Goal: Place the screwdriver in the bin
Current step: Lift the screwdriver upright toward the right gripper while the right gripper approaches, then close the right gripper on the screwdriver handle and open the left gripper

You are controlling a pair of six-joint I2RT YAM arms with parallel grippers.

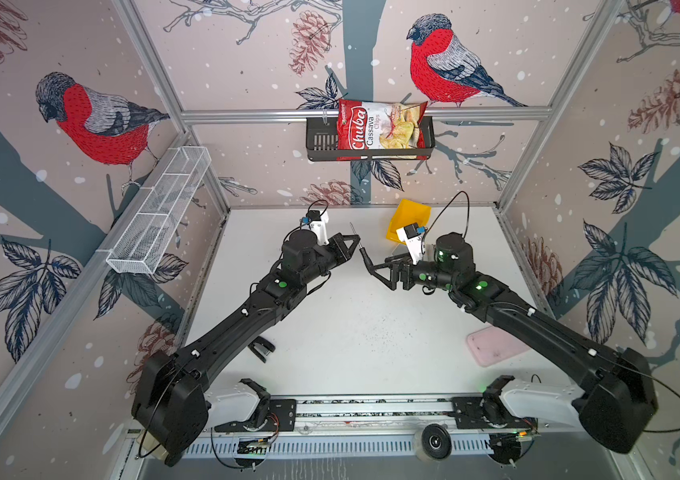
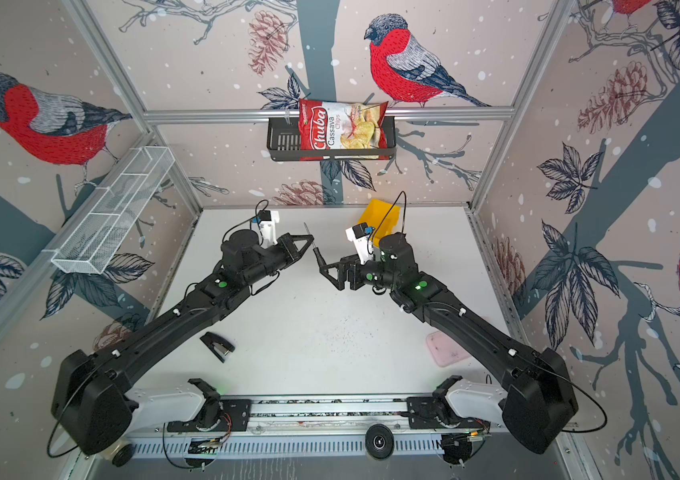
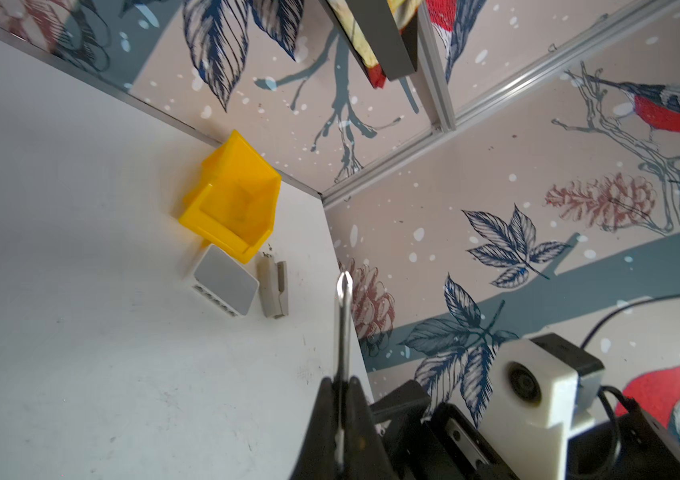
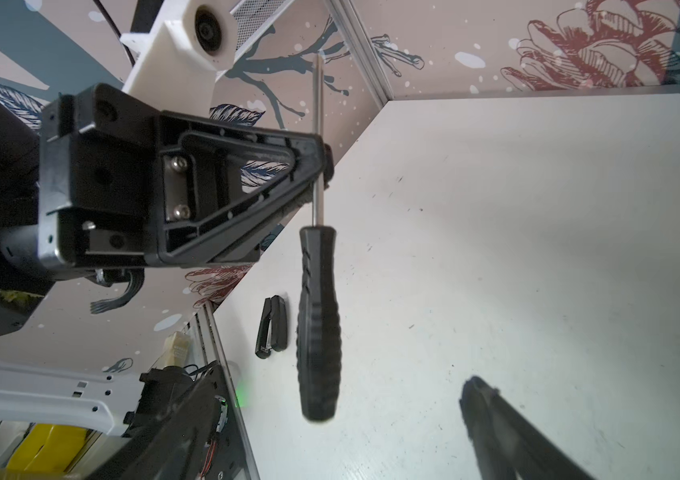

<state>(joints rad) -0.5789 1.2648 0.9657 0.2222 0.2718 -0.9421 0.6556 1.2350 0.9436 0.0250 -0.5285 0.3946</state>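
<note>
Screwdriver (image 4: 317, 324) shaft pinched by left hand (image 1: 357, 239); right hand (image 1: 376, 262) spread, both fingers (image 4: 496, 419) visible; bin (image 1: 406, 216) partly hidden.

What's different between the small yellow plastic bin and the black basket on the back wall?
The yellow plastic bin stands on the white table; the black slotted basket hangs from the wall rail. The bin looks empty; the basket holds a red chips bag. Both are open-topped.
</note>
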